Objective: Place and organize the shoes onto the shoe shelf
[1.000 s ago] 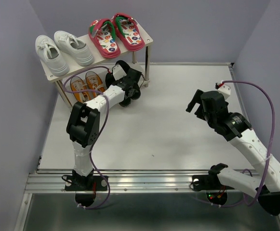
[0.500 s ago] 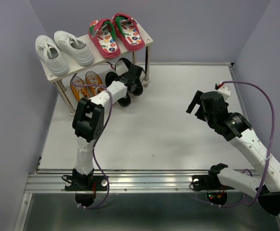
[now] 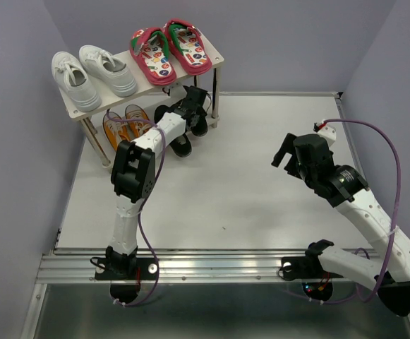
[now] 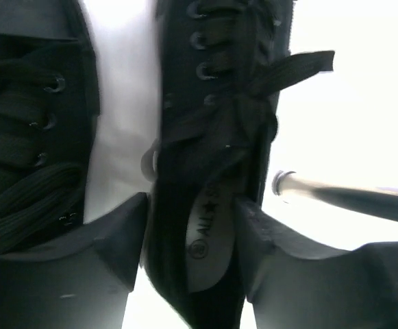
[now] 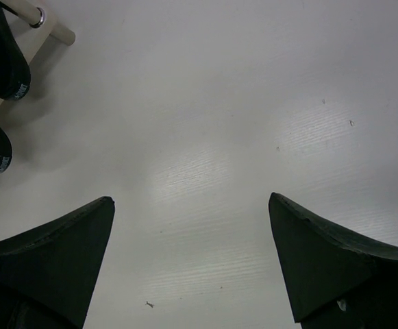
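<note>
**Item in hand: black lace-up sneaker** (image 4: 205, 171). It has a canvas upper, eyelets, flat laces and a star-logo insole. It sits on the lower tier of the shoe shelf (image 3: 70, 107) at the right end, close to a metal leg (image 4: 342, 195), with its twin (image 4: 27, 137) just beside it.
- **Handling (judged):** light, with a soft upper that buckles under a squeeze and a stiffer sole. Best taken across the heel collar. The loose lace ends may snag on the leg.
- **Left pincer** (image 4: 192, 202): the jaws are partly apart and straddle the heel. Whether they press on it cannot be told.
- **Right pincer** (image 5: 191, 199): spread wide and empty, over the bare bench (image 3: 247, 183), well apart from the shelf.

**Count**
- Black sneakers: two, lower tier, right.
- Orange sneakers (image 3: 113, 129): two, lower tier, left.
- White sneakers (image 3: 108, 69): two, upper tier, left.
- Red flip-flops (image 3: 155, 55): two, upper tier, right.
- Total: eight shoes in four pairs, on one shelf of two tiers.
</note>
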Controlling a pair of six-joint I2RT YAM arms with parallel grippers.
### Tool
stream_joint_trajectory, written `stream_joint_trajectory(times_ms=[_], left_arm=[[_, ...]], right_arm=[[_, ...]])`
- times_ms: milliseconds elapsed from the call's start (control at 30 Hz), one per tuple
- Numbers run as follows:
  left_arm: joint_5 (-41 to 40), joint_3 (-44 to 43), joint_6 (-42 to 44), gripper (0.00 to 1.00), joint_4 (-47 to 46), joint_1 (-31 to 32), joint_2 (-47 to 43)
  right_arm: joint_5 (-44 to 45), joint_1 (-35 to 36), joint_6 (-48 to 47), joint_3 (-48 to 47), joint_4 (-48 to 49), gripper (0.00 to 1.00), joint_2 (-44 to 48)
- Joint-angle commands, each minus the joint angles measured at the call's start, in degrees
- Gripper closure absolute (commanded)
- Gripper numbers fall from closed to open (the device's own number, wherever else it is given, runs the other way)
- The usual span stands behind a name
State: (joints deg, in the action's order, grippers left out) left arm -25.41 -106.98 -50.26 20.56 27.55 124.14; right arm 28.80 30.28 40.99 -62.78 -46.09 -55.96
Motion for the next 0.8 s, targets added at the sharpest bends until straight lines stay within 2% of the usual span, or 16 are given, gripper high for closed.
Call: stream_joint_trajectory(times_ms=[0,67,200,400,767], left_arm=[[1.5,-1.8,2.3,0.34,-3.7,-0.4,-3.0],[2.8,-1.6,4.1,0.3,-3.6,-0.1,-3.5],[3.3,-1.5,6.4,0.29,-2.3,0.9,-5.4],[3.7,4.3,9.1,0.29,-1.7,3.0,-11.6],[-1.3,9.9,11.7,0.28,3.6,10.8,-18.8]], right_arm=[[-0.8,-0.4,0.5,0.4,1.4,0.0,0.6],[-1.2,-0.4,0.4,0.4,1.8,0.0,0.3],[-1.5,-0.4,0.3,0.7,2.1,0.0,0.2],[-2.5,-0.4,0.5,1.4,3.1,0.0,0.0],[-3.7,-0.4,0.7,2.2,3.9,0.0,0.1]])
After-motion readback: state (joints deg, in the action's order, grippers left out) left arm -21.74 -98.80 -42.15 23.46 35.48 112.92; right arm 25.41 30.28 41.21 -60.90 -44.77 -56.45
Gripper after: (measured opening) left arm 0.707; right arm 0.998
